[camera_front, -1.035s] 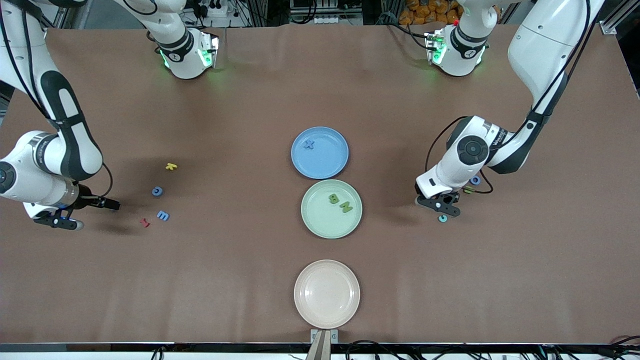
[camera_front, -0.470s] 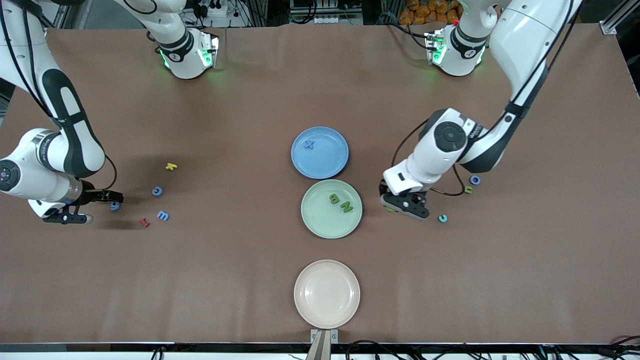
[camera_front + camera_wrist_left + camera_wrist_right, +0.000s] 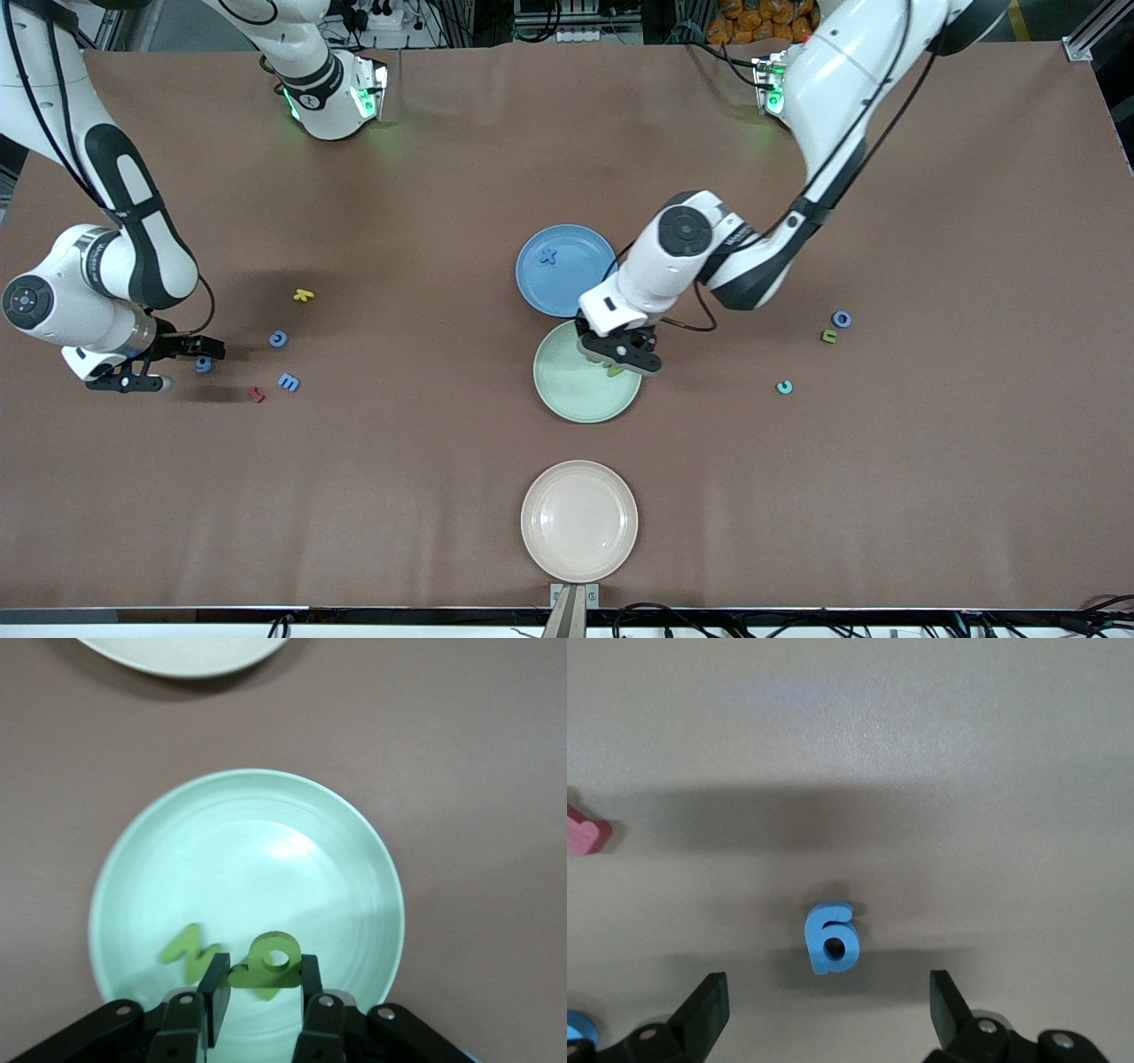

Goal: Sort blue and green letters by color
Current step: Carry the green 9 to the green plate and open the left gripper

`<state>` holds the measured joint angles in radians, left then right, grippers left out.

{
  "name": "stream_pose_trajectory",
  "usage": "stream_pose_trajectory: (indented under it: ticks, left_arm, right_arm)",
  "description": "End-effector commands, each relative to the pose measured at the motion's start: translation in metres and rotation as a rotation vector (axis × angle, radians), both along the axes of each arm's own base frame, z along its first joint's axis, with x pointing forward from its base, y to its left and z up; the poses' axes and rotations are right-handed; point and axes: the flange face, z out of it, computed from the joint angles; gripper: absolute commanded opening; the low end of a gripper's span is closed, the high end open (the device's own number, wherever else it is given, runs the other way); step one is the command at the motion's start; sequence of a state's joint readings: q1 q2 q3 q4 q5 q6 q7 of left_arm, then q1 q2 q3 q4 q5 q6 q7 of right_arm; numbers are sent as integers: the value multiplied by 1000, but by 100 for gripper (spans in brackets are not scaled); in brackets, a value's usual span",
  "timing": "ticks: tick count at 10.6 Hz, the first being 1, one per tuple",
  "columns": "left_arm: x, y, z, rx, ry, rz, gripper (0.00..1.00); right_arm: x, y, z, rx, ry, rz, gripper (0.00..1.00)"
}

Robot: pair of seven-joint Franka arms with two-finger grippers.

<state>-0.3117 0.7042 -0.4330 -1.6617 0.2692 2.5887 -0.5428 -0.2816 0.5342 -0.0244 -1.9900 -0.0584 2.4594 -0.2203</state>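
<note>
While both arms reach over the brown surface, we see three plates lined up along its middle: a blue plate farthest from the front camera, a green plate touching it on the nearer side, and a cream plate nearest the camera, well apart from the other two

Our left hand hangs over the green plate, its fingers pinching a green letter with a round hole, which the left wrist view shows held above the plate's floor. Just beside it a zigzag green letter lies in that same plate. A dark blue X lies in the blue plate

Our right hand sits low at the right arm's end of the surface, fingers spread wide, with a blue 6 lying between them and touching neither

Near that hand lie a blue C, a blue m, a dark red letter and, farther from the camera, a yellow letter. Toward the left arm's end lie a blue O, a green letter just beside it, and a teal letter nearer the camera
</note>
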Motion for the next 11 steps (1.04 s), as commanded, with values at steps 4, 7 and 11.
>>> stream_pose_trajectory:
  ticks: [4, 7, 11]
  left_arm:
    - [-6, -52, -38, 39, -18, 76, 72]
    - [3, -39, -23, 65, -33, 79, 100]
    - [36, 46, 32, 254, -15, 12, 100]
  right_arm:
    - [-23, -1, -7, -1, -46, -11, 100]
    - [-26, 0, -4, -5, -61, -13, 100]
    - [-30, 1, 3, -7, -67, -14, 85]
